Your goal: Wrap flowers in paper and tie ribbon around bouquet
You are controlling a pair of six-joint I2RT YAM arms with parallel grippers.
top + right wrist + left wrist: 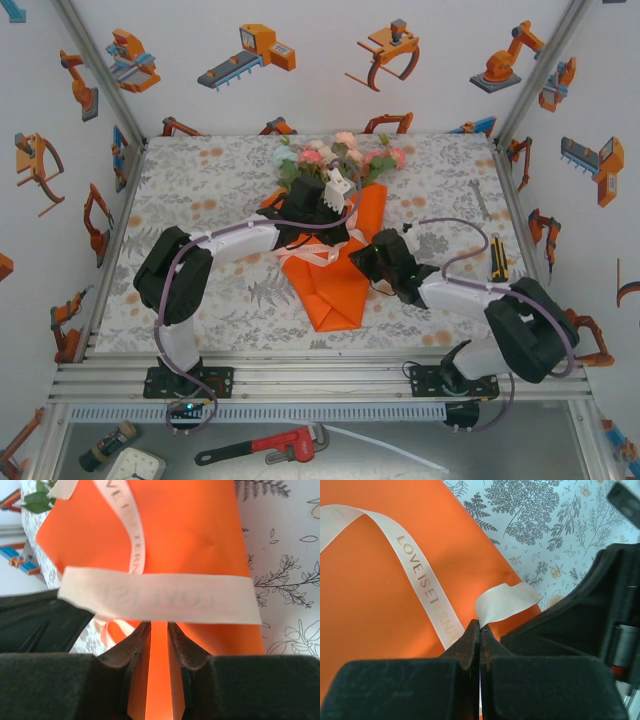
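The bouquet (335,280) lies mid-table, a cone of orange paper (370,595) with its point toward me. The flowers (335,155) spill out of its far end. Cream ribbon (417,575) with gold lettering loops over the paper. My left gripper (480,626) is shut on a short end of that ribbon, which fans out just past the tips; from above, this gripper (325,215) hovers over the cone's upper part. My right gripper (159,625) stands slightly open at the cone's right edge, with orange paper (185,530) showing through the gap. A band of ribbon (160,597) crosses just beyond its tips.
A floral-print cloth (200,190) covers the table. A small spanner (480,200) and a yellow-black tool (497,260) lie near the right edge. A red pipe wrench (265,447) rests on the shelf below the arms' bases. Panelled walls close the sides and back.
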